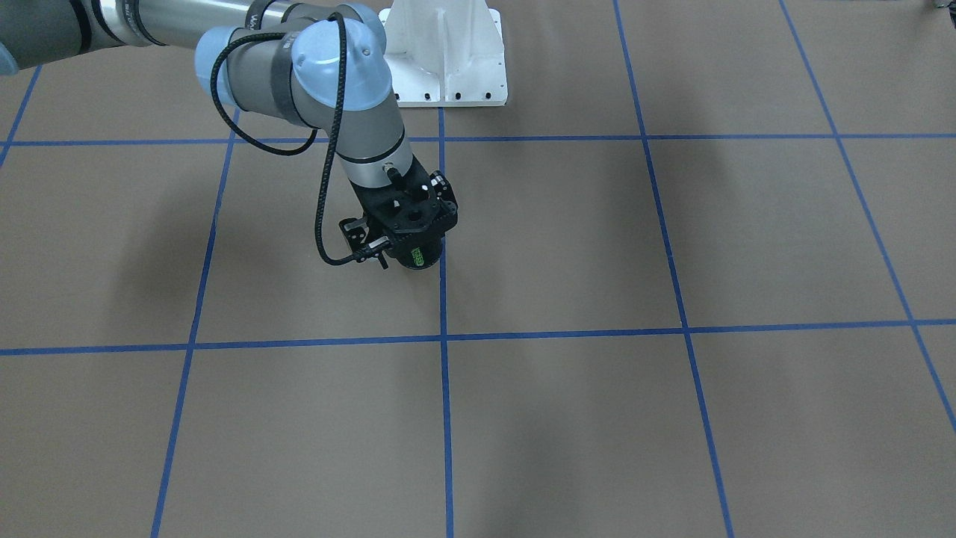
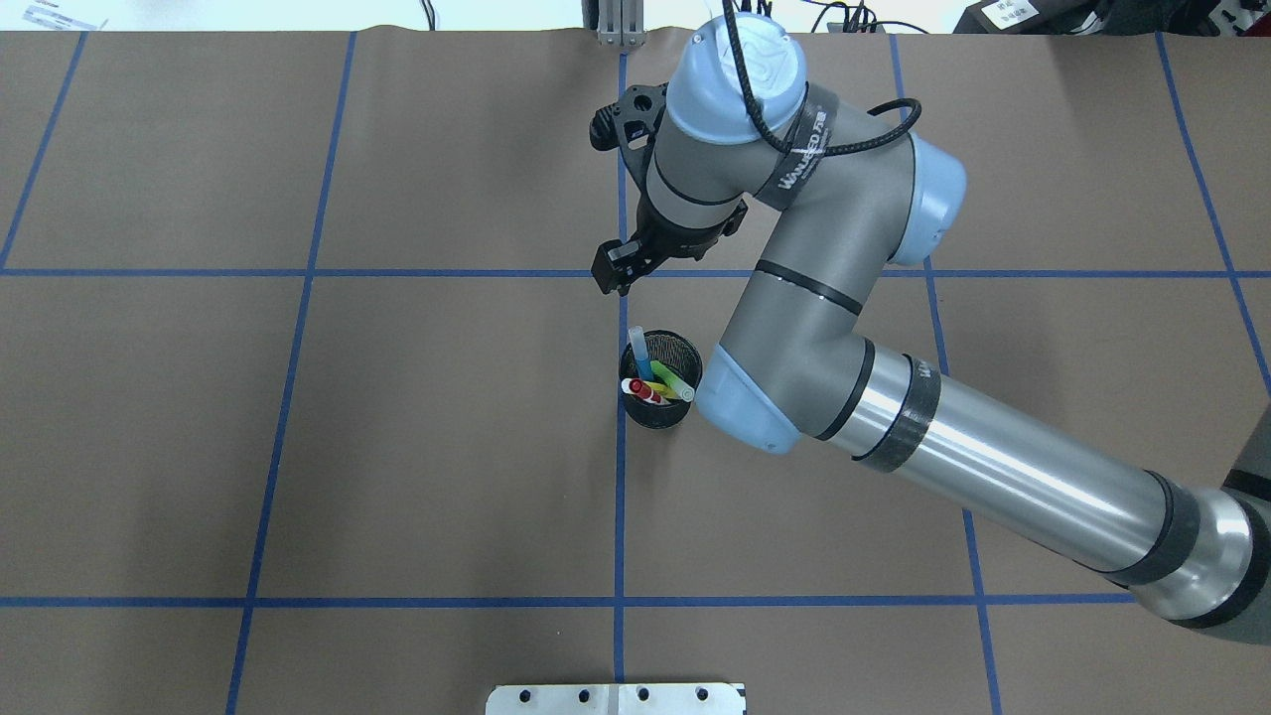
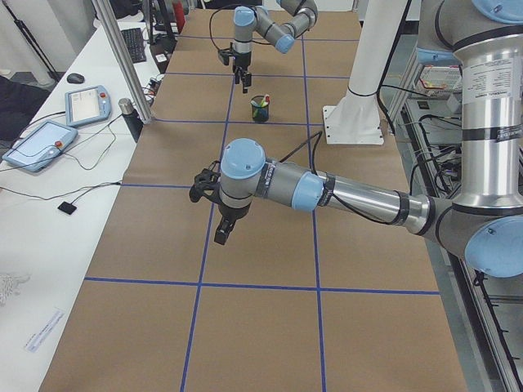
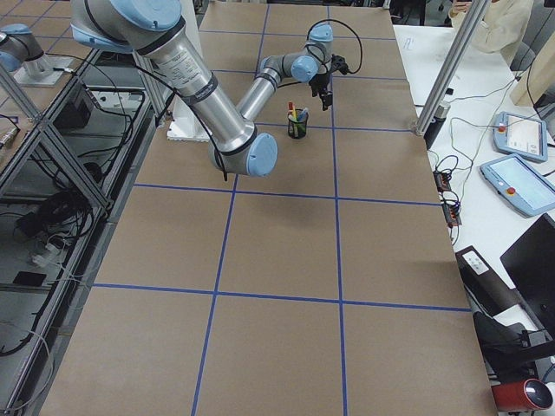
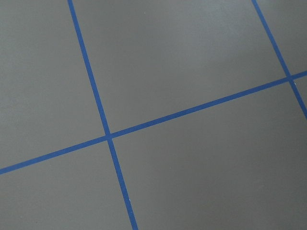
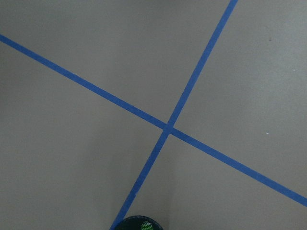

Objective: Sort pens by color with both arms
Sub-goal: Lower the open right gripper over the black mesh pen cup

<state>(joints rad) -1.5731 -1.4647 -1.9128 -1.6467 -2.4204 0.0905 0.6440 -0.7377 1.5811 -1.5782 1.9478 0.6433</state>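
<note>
Where the brown paper-covered table with its blue tape grid lies nearest the exterior left camera, the grey-and-silver left arm reaches across. Its black two-finger left gripper hangs above the paper, fingers pointing down. Whether its jaws are parted or closed cannot be told from this view. The left wrist camera shows paper and a tape crossing.

Farther along, level with the white metal pedestal base, the black wire-mesh cup stands upright, just beside the central tape line on its 3 o'clock side in the overhead view. All four pens are in the cup:
- the blue pen leans toward 11 o'clock;
- the white pen with a red cap lies at the 9 o'clock rim;
- the yellow pen sits mid-cup;
- the green pen points toward 4 o'clock.

Farthest, at 11 o'clock of the cup and apart from it, the black right gripper of the grey-and-silver right arm hangs over a tape crossing. Its fingers appear parted and hold nothing. The cup's rim shows at 6 o'clock in the right wrist view.
</note>
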